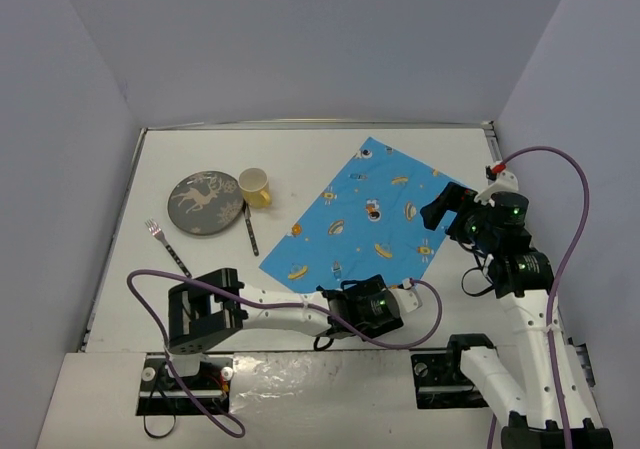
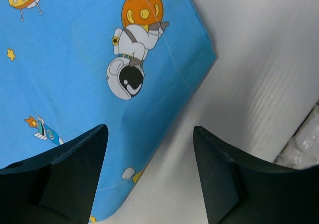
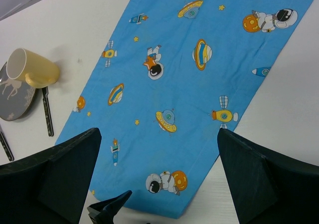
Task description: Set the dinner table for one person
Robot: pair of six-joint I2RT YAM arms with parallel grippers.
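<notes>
Both left pincer [image 2: 149, 134] and right pincer [image 3: 158, 134] hover above the dinner table [image 1: 290, 149].

Left arm [image 1: 270, 309]: stretched low from its base, forearm nearly level, reaching toward the near corner of the cloth [image 1: 375, 214].
Left gripper [image 2: 149, 128]: pointed down at the cloth's near corner; jaws apart with nothing between them, one finger [image 2: 70, 174] over the cloth, the other [image 2: 229, 179] just off its edge.
Right arm [image 1: 530, 319]: rises from its base, bent at the elbow, wrist beside the cloth's right corner.
Right gripper [image 3: 158, 131]: raised above the cloth's right side, tilted to face across it; jaws spread wide, holding nothing.
</notes>
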